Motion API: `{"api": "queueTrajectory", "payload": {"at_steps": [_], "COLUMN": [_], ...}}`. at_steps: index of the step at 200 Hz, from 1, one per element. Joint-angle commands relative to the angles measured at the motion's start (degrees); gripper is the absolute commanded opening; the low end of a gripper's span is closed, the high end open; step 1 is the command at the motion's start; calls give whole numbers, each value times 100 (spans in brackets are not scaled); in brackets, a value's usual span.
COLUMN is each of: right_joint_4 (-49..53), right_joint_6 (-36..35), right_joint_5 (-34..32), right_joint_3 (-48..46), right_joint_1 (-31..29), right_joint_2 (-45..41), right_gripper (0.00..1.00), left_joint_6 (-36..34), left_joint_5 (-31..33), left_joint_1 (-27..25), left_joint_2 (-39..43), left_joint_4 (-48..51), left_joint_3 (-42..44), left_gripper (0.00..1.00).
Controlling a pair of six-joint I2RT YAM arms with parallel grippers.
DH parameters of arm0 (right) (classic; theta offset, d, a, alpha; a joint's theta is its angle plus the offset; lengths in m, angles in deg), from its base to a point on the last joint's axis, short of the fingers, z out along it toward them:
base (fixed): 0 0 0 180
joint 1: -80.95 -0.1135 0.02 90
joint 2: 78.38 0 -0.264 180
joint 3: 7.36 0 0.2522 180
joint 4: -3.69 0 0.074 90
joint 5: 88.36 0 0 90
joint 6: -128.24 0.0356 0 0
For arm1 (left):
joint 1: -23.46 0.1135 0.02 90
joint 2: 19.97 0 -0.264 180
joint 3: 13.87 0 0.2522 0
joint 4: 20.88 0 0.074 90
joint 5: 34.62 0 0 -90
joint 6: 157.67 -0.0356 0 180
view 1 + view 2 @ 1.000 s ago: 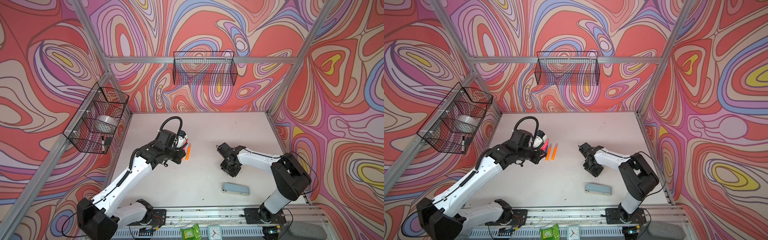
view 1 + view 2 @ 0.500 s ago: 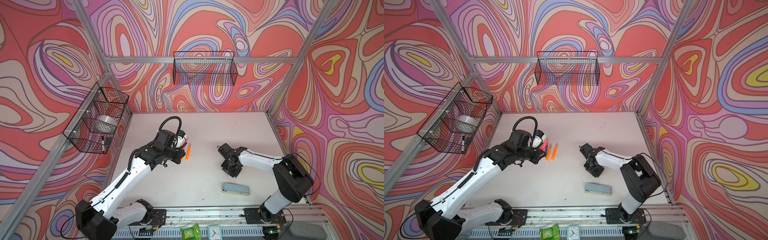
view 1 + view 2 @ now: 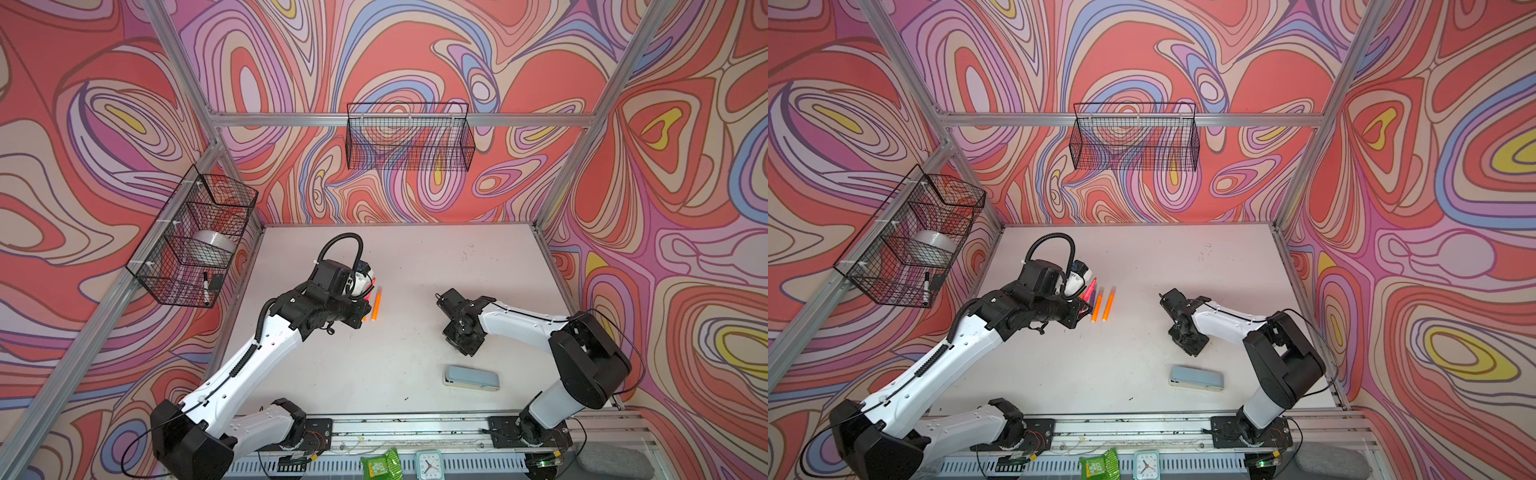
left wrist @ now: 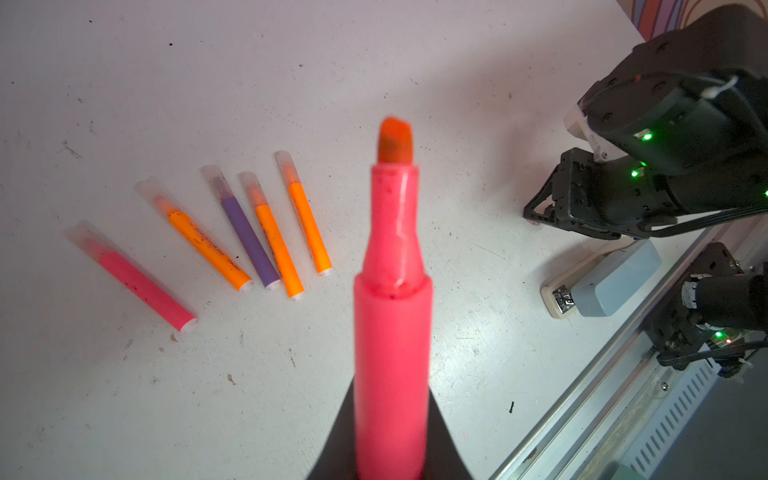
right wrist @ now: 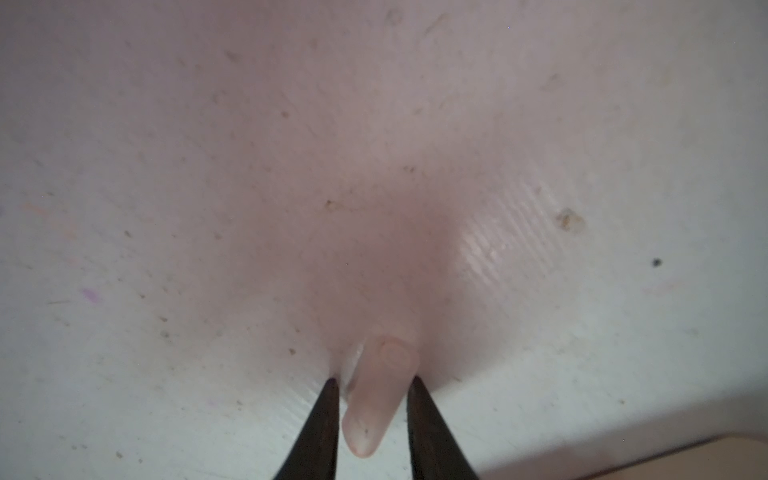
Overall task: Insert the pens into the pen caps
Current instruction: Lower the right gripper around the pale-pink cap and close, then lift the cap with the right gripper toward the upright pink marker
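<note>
My left gripper (image 4: 390,440) is shut on a neon pink pen (image 4: 392,291), held above the table with its bare orange-red tip pointing away from the wrist camera. Several other pens lie in a fan on the table with clear caps on their tips: a pink one (image 4: 137,278), a purple one (image 4: 245,232) and three orange ones (image 4: 307,220). In a top view two orange pens (image 3: 1108,303) show beside the left gripper (image 3: 1077,297). My right gripper (image 5: 372,384) points down at the table, its fingers still part open on both sides of a translucent pale-pink pen cap (image 5: 376,395), which stands tilted between them.
A grey-blue stapler (image 3: 471,377) lies near the front edge, just in front of the right gripper (image 3: 461,336). Wire baskets hang on the back wall (image 3: 409,137) and the left wall (image 3: 195,241). A metal rail (image 3: 415,424) runs along the front.
The right gripper's jaws have narrowed around the pen cap. Both arms have stayed almost in place.
</note>
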Motion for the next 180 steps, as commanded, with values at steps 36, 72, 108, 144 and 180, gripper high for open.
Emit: {"api": "queueTrajectory", "payload": {"at_steps": [36,72,108,144,180], "right_joint_4": [215,353,394,656,871], "right_joint_6": [195,203,209,19,-200], "right_joint_5": [-263,-309,-307,-491,-677], "right_joint_3": [-216,-84,-56,279,771], "right_joint_1": [3,5,5,-51,-79], "right_joint_2": [572,701,768,794,733], "right_gripper": [29,29,24,15,13], "left_joint_6": [3,-9,-4,23,198], "left_joint_5": [-115,-120,-140,-142,-260], "left_joint_1": [0,9,9,9,1], "left_joint_2": [65,27,36,70,71], "left_joint_4": [179,177,189,135,15], "left_joint_3": [-146,-172,-167,-160,-248], "left_gripper": [0,0,0,0,0]}}
